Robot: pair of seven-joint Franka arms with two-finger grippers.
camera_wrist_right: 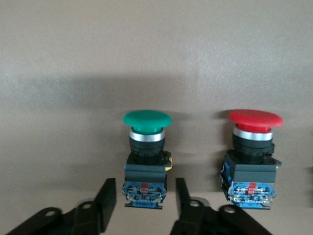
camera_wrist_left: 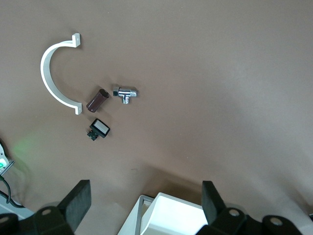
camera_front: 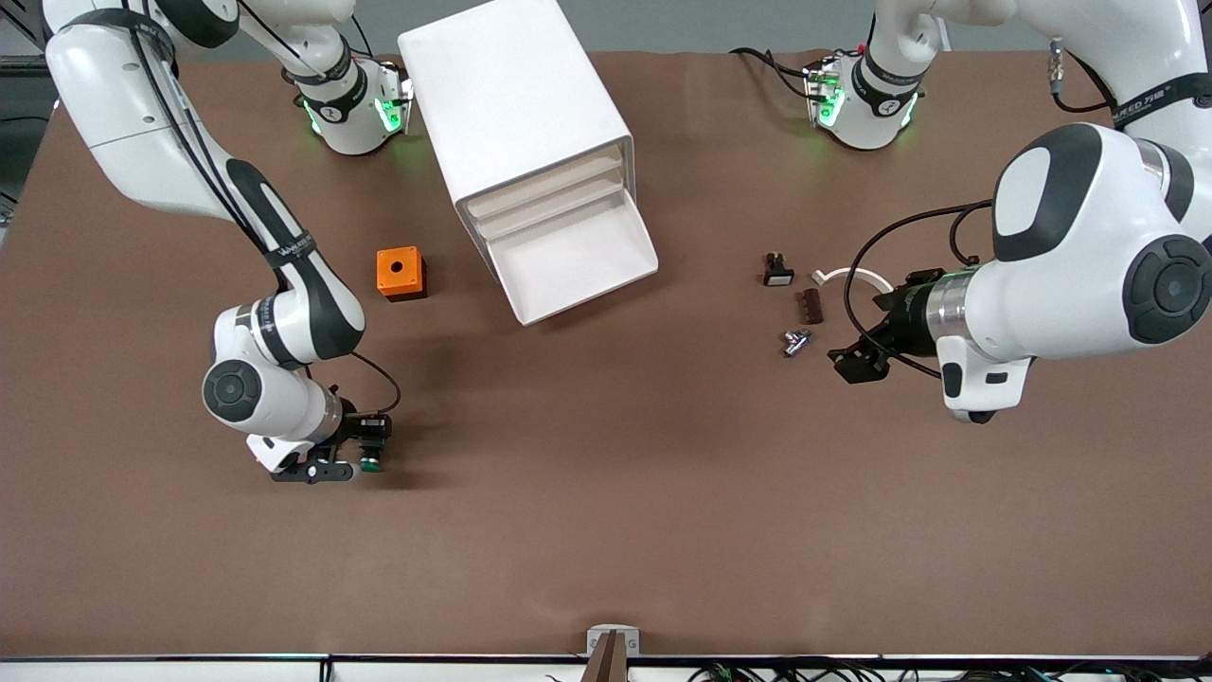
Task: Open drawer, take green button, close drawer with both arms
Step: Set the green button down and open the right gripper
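The white cabinet (camera_front: 521,104) lies at mid table with its lowest drawer (camera_front: 578,256) pulled open, and the tray looks empty. The green-capped button (camera_wrist_right: 146,152) lies on the table with its blue rear block between the fingers of my right gripper (camera_wrist_right: 145,197). The fingers are open, with a gap on each side of the block. In the front view the right gripper (camera_front: 365,453) is low at the table with the green cap (camera_front: 371,464) just showing. My left gripper (camera_front: 857,365) is open and empty by the small parts, and in its wrist view (camera_wrist_left: 145,203) it faces the drawer (camera_wrist_left: 166,215).
A red-capped button (camera_wrist_right: 252,156) lies beside the green one. An orange box (camera_front: 401,273) sits between the right arm and the cabinet. A white curved clip (camera_wrist_left: 54,73), a brown part (camera_wrist_left: 97,99), a chrome fitting (camera_wrist_left: 127,93) and a small black switch (camera_wrist_left: 99,128) lie near the left gripper.
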